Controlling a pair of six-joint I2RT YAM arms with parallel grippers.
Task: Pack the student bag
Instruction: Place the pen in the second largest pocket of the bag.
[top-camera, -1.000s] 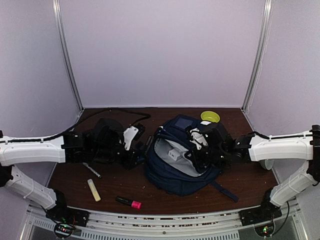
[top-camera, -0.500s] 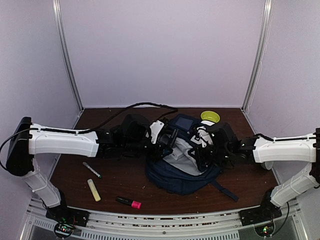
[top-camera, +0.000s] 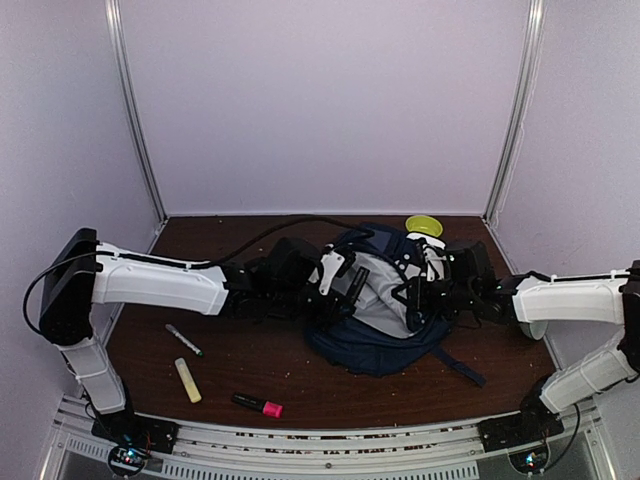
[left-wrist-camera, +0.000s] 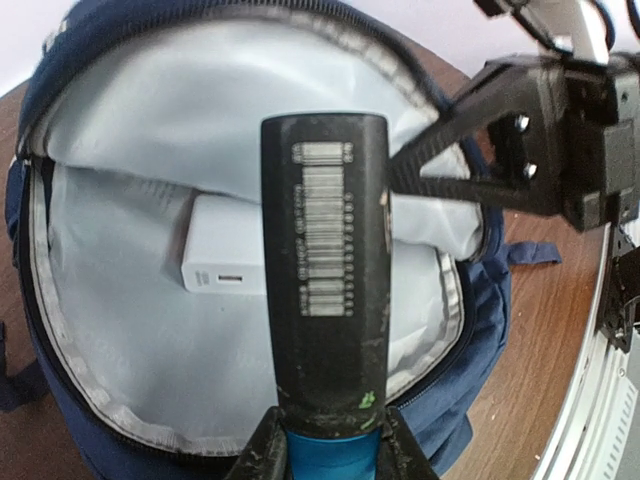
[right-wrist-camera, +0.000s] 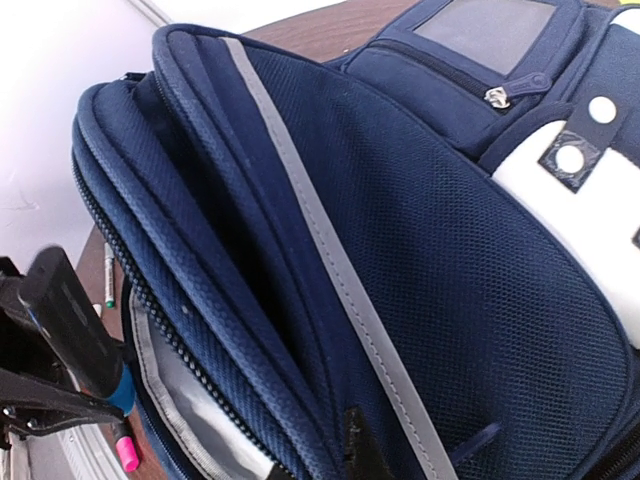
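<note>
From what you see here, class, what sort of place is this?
Probably a robot test cell: plain white panel walls, a left arm and right arm bolted at the brown table's near edge, and staged school props: navy backpack, pink highlighter.

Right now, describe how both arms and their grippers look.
The left arm and the right arm both have smooth white shells on their long links and black joints. A black cable loops along the left one. The left gripper and right gripper are black with white housing pieces.

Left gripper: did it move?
Yes. The left gripper, holding a black marker, went right, away from the yellow highlighter, to the student bag.
</note>
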